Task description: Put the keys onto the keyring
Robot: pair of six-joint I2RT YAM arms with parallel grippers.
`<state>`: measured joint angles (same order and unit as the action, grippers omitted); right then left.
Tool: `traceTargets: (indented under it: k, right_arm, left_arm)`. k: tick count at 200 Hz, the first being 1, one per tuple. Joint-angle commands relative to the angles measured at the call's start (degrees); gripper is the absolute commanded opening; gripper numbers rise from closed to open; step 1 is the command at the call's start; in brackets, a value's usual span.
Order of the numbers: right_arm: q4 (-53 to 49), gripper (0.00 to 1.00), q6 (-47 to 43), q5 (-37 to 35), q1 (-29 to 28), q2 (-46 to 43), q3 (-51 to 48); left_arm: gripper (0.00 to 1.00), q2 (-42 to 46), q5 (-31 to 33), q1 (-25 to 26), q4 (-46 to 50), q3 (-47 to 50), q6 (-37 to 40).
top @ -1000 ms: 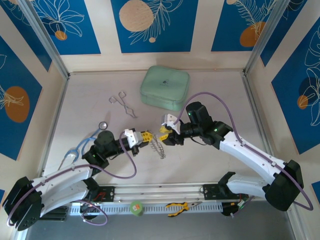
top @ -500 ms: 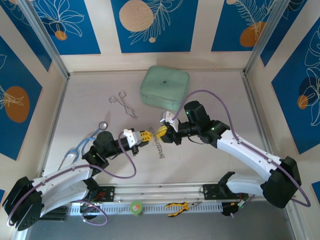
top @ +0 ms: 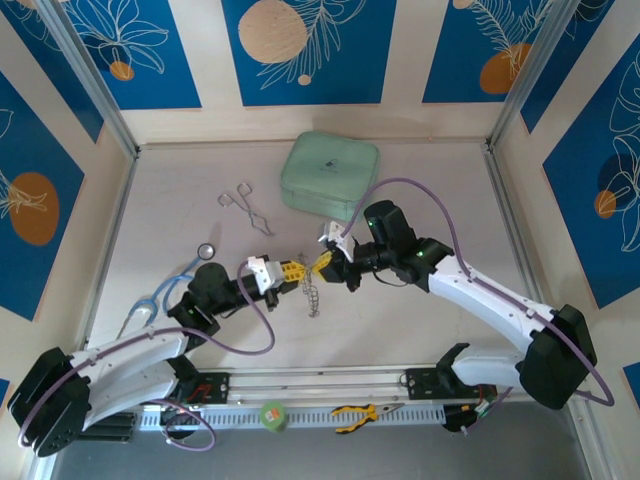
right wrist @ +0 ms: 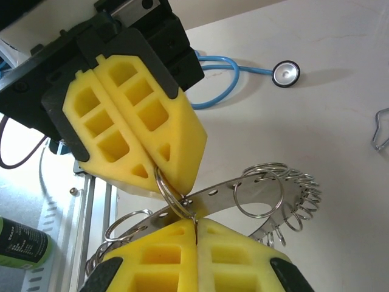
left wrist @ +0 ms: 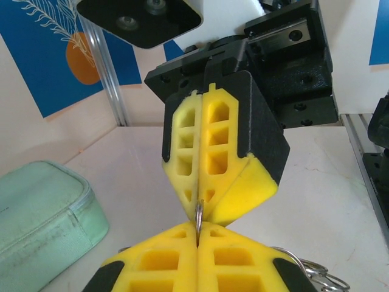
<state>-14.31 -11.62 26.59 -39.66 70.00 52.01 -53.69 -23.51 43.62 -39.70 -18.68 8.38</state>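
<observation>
The table [top: 420, 330] carries a green case [top: 330, 175] beyond the right gripper [top: 323, 264] and a stethoscope [top: 205, 251] on the outer side of the left gripper [top: 298, 271]. Both grippers meet tip to tip above the table's middle, each with its jaws pressed fully together. The keyring [right wrist: 261, 185] hangs below and between the two tips. Whether its lower edge touches the table cannot be determined. Both grippers appear to pinch the same small loop [right wrist: 172, 193] on the keyring's rim, one from each side. Judgement: the two-sided grip steadies the loop and holds the keyring up, so that the loop is presented at a fixed point and can be worked open to accept a key.
</observation>
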Motion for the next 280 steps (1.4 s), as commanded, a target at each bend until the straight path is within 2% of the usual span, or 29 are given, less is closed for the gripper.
traceTargets:
  k: [1, 20, 36, 53, 72, 110, 143, 229, 264, 280]
  right_arm:
    - [-0.7, 0.13, 1.2, 1.1, 0.1, 1.2, 2.0]
    - [0.8, 0.31, 2.0, 0.3, 1.1, -0.7, 0.5]
    - [3.6, 0.40, 2.5, -0.8, 2.4, -3.7, -2.1]
    - [6.1, 0.44, 1.3, -0.8, 3.2, -6.8, -5.2]
    - [6.8, 0.45, -0.8, 0.5, 3.0, -8.0, -7.0]
    - [9.2, 0.40, 1.2, 4.8, 2.6, -6.9, -6.7]
    - [10.8, 0.39, 1.5, 4.9, 2.2, -6.4, -6.7]
    - [8.7, 0.08, 0.2, 8.0, 2.0, -5.3, -5.6]
    - [10.1, 0.02, 1.3, 8.7, 2.0, -3.9, -5.0]
    - [9.7, 0.02, 1.6, 9.0, 1.9, -2.2, -3.9]
  left_arm:
    - [0.00, 0.4, -2.8, 0.3, -6.5, -2.6, -1.3]
    - [0.00, 0.7, -2.3, 0.3, -6.0, -1.9, -1.0]
    - [0.00, 0.9, -1.5, 0.3, -6.5, -1.0, -1.3]
    - [0.00, 0.8, -1.1, 0.3, -8.0, 0.0, -2.2]
    - [0.00, 0.2, -1.2, 0.3, -10.5, 0.7, -4.0]
    - [0.00, -0.5, -2.5, 0.3, -12.1, 0.7, -5.7]
    - [0.00, -0.9, -3.8, 0.2, -12.4, 0.6, -6.7]
    - [0.00, -3.4, -4.1, 0.2, -17.8, 0.0, -9.0]
    - [0.00, -4.1, -4.5, 0.2, -18.4, 0.0, -9.7]
    - [0.00, -4.9, -4.7, 0.3, -19.2, -0.2, -10.0]
